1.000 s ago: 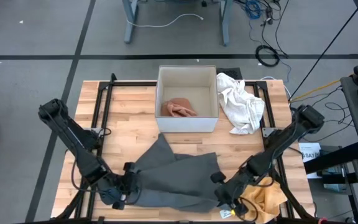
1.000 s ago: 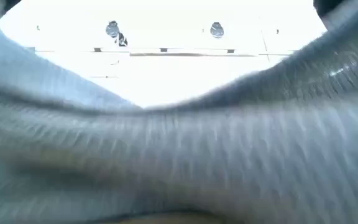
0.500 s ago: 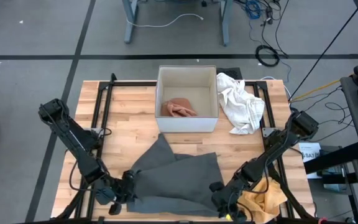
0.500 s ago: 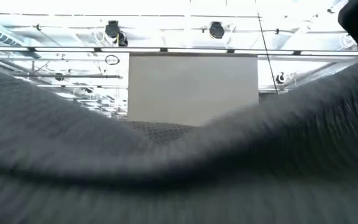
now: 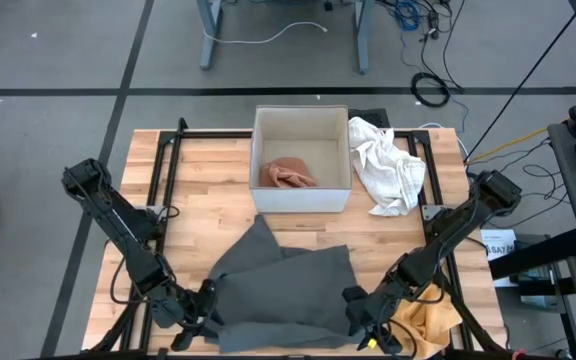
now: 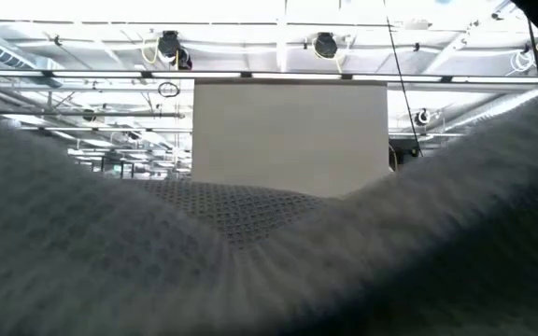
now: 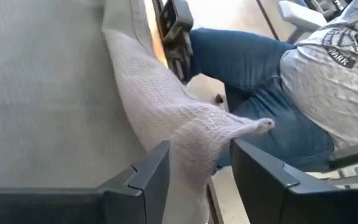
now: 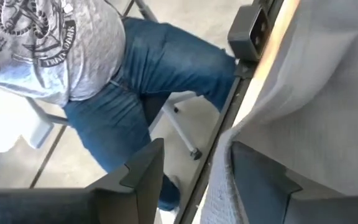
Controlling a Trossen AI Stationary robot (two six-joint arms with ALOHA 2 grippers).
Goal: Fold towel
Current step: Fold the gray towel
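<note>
- Both grippers had let go since the earlier frames: their fingers, shut on the towel's near edge a second before, now stood apart, and in the low view the grey cloth had sunk enough to uncover the white box behind it.
- At the near left corner, the left gripper was held well above the table at the towel's left edge, fingers open, with a pulled-up point of cloth lying loose in the gap between them.
- Grey and partly folded, the towel lay on the table's near half between the two grippers, one pointed flap reaching up toward the box, its near edge at the table's front edge.
- That white box stood at the table's far middle with a pinkish cloth inside.
- Just right of the box lay a crumpled white cloth.
- At the towel's near right corner, the right gripper also stood open, the towel's edge hanging by one finger, not pinched.
- A yellow cloth lay at the near right corner, beside that gripper.
- Beyond the front edge, both wrist views showed a person in blue jeans and a grey printed shirt.
</note>
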